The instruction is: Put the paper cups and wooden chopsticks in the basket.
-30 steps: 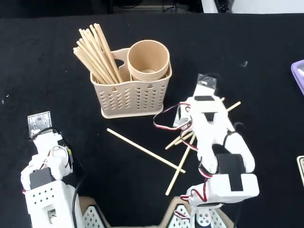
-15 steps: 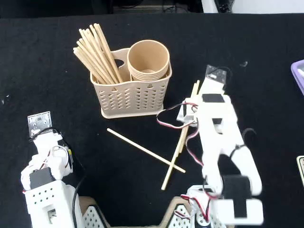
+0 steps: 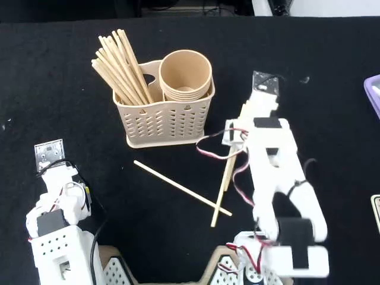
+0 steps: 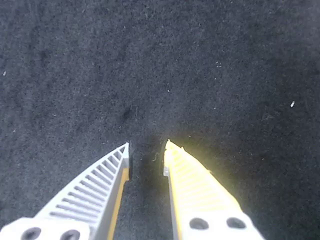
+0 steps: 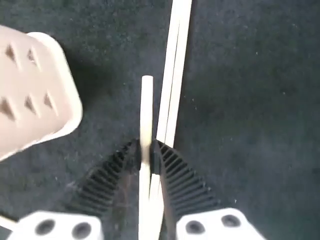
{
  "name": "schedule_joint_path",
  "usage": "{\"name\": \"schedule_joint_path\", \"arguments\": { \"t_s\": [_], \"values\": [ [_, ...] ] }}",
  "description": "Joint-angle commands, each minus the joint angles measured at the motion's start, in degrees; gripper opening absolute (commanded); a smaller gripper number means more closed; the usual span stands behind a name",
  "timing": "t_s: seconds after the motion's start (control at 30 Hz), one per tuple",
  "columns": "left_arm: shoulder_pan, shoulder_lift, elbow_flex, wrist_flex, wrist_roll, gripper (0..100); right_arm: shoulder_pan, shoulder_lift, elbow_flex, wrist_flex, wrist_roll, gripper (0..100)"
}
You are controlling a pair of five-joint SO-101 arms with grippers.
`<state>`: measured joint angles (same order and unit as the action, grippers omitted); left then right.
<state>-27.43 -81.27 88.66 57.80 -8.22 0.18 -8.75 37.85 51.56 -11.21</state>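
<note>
The beige basket (image 3: 166,122) stands at the back left, holding a bundle of wooden chopsticks (image 3: 119,68) and stacked paper cups (image 3: 185,74). My right gripper (image 3: 249,113) (image 5: 146,150) is just right of the basket and shut on a chopstick (image 5: 146,107). Two more chopsticks (image 5: 175,70) lie against it. The held bunch (image 3: 225,178) slants back toward the arm's base. One loose chopstick (image 3: 178,186) lies on the cloth in front of the basket. My left gripper (image 3: 50,155) (image 4: 147,147) rests at the front left, its fingers narrowly apart over bare cloth.
A black cloth (image 3: 332,136) covers the table. The basket's corner (image 5: 40,95) sits close beside the right gripper. A purple object (image 3: 374,92) pokes in at the right edge. The held bunch crosses the loose chopstick's near end.
The right arm stretched away from its base, gathering scattered chopsticks into one line. In the last half second the bunch slid a little farther toward the back. The left arm stayed still.
</note>
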Motion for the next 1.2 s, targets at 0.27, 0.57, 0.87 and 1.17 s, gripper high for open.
{"name": "schedule_joint_path", "arguments": {
  "t_s": [0.27, 0.57, 0.87, 1.17],
  "values": [
    [-0.4, -0.6, -0.4, -1.0, 0.5, 13, 0.5, 15.1, -16.3, 13.3, 1.5, 31.0],
    [-0.4, -0.6, -0.4, -1.0, 0.5, 13, -3.1, 23.6, -16.9, 9.1, 1.5, 28.1],
    [-0.4, -0.6, -0.4, -1.0, 0.5, 13, -2.7, 22.8, -16.5, 7.9, 1.4, 2.1],
    [-0.4, -0.6, -0.4, -1.0, 0.5, 13, -2.7, 17.3, -16.4, 10.3, 1.4, 1.1]
  ]
}}
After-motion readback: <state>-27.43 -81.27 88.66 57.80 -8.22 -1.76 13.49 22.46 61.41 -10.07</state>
